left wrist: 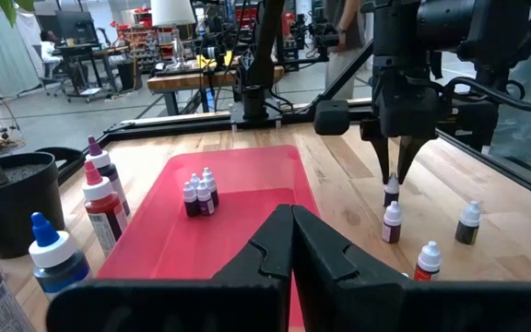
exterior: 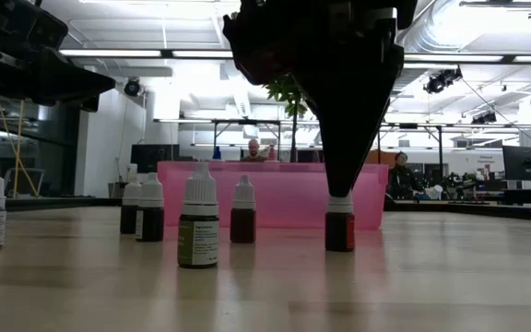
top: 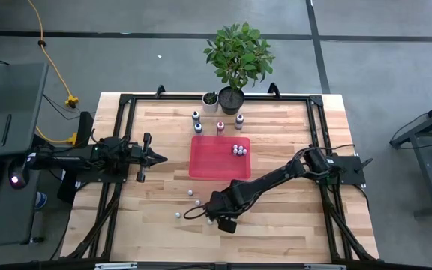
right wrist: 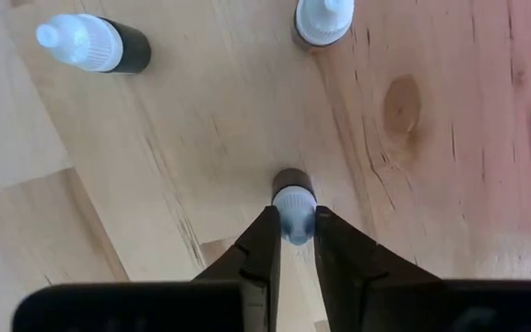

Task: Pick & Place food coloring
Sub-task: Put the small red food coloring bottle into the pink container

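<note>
From my remote seat: wood counter (top: 276, 225) w/ black frame, potted plant (top: 237, 56) at the far edge. Red tray (top: 210, 161) sits mid-counter w/ a cluster of five small food coloring bottles (top: 238, 150) in its far right corner. Left arm is parked on the left side, left gripper (top: 156, 157) pinched together, holding nothing. Right arm reaches across to the near side of the tray; right gripper (right wrist: 292, 242) is down over one tiny bottle (right wrist: 293, 205) standing on the bare counter, fingers (right wrist: 262, 247) hugging its white cap on both sides, about clamped. A few more loose bottles (top: 190, 193) stand nearby on the wood, plus four bigger dropper bottles (top: 220, 126) btw tray and plant.
</note>
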`<action>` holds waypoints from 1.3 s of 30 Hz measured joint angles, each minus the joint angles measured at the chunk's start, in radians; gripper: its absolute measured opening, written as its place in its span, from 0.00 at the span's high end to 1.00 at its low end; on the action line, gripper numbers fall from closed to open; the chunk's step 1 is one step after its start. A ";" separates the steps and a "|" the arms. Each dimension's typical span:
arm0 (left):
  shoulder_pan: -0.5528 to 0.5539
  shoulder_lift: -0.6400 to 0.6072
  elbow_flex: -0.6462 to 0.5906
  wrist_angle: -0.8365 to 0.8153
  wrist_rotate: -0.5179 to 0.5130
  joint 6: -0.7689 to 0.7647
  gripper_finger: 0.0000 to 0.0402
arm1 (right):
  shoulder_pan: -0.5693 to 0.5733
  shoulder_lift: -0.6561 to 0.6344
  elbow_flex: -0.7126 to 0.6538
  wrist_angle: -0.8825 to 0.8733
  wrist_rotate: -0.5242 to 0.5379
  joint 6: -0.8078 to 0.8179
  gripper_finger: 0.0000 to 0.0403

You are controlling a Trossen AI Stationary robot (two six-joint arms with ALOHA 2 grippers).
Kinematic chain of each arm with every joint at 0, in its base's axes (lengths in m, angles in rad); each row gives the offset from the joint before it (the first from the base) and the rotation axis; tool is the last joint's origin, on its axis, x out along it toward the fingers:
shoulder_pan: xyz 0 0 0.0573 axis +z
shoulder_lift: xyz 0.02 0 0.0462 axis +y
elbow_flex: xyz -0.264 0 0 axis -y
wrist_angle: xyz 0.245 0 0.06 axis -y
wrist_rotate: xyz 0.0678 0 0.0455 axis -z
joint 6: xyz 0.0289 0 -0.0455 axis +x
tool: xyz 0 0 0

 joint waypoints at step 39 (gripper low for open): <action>0.000 0.000 0.000 0.000 0.000 0.000 1.00 | -0.076 -0.115 0.277 -0.442 0.124 0.287 0.92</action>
